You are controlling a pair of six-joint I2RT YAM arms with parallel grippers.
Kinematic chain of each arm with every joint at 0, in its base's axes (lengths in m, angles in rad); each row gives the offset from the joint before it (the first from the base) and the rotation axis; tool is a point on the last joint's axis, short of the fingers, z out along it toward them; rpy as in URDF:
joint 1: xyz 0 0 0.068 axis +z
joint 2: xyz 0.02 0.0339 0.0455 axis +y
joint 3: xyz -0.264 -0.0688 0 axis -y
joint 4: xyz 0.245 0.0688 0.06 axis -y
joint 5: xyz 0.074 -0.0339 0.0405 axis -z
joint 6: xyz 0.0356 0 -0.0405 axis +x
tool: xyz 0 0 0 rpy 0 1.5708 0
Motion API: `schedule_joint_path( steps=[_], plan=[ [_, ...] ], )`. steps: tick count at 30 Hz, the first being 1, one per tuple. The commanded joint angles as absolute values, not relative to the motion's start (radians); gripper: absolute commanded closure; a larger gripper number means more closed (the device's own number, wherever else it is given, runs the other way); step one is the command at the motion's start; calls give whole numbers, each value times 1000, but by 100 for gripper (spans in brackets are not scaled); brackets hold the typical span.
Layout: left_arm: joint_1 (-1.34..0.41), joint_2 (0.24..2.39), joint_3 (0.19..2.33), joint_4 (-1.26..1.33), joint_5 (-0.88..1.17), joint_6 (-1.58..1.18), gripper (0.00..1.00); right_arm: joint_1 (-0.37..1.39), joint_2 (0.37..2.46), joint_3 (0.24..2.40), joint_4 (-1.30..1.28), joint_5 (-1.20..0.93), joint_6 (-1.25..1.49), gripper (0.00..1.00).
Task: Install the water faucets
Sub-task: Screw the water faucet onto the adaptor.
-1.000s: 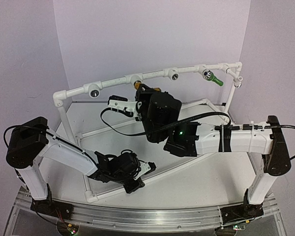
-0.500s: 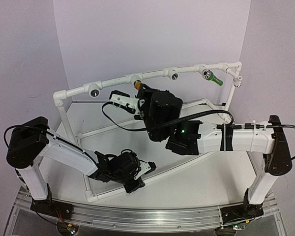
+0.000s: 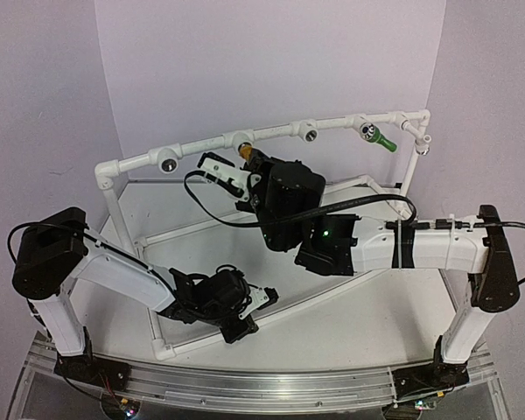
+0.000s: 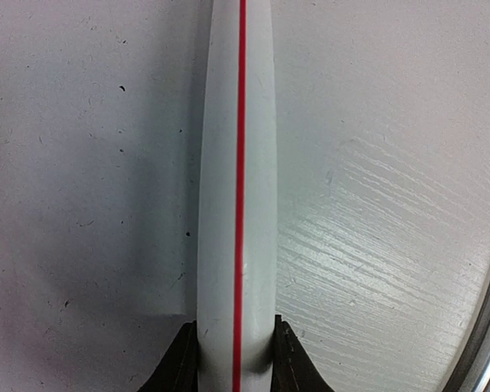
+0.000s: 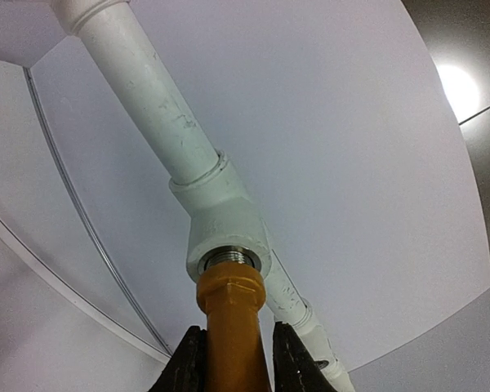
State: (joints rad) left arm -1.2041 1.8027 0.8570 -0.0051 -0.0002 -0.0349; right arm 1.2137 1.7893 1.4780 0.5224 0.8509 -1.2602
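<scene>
up and round with the right wrist since a second ago: white camera mount [image 3: 220, 168] now higher, tucked closer under the top rail [image 3: 271, 133], black cable loop [image 3: 190, 194] dragged up with it. no change on the left side over that second.

right hand [image 5: 233, 363]: clamped narrow on the yellow-orange faucet [image 5: 231, 322], a dark finger [image 5: 189, 363] on each side of its body. noses into the white tee fitting [image 5: 224, 233] on the top rail, threaded end [image 5: 229, 260] right at the mouth of the socket, a few rings of thread on show. hard to say how deep in.

left hand [image 4: 235, 363]: down low at the front of the pipe frame [image 3: 114, 166], well apart from the action. closed snug on a white pipe with a red line [image 4: 237, 163] along it, fingertips [image 4: 287, 363] pressed to both flanks, pale table [image 4: 82, 163] behind it.

green faucet [image 3: 383, 140]: over at a fitting near the right end of the top rail, jutting out to the right, far from both hands. looks seated there, though too small in the overhead view to be sure.

two dark sockets [image 3: 168, 164] facing out along the same rail: one to the left of the yellow-orange faucet, one between it and the green faucet.
</scene>
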Motion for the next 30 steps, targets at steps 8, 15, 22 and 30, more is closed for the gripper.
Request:
schedule_joint_path(
  steps=[8,15,22,30],
  plan=[
    [-1225,1908,863,6,86,-20,100,1180,1776,1507,536,806,-1121,100],
    [-1231,1927,875,-25,86,-17,100,1180,1766,1527,516,781,-1009,100],
    [-1232,1931,877,-28,89,-17,100,1177,1768,1517,512,753,-881,100],
    [-1232,1931,874,-30,84,-17,100,1165,1756,1522,477,701,-712,100]
  ],
)
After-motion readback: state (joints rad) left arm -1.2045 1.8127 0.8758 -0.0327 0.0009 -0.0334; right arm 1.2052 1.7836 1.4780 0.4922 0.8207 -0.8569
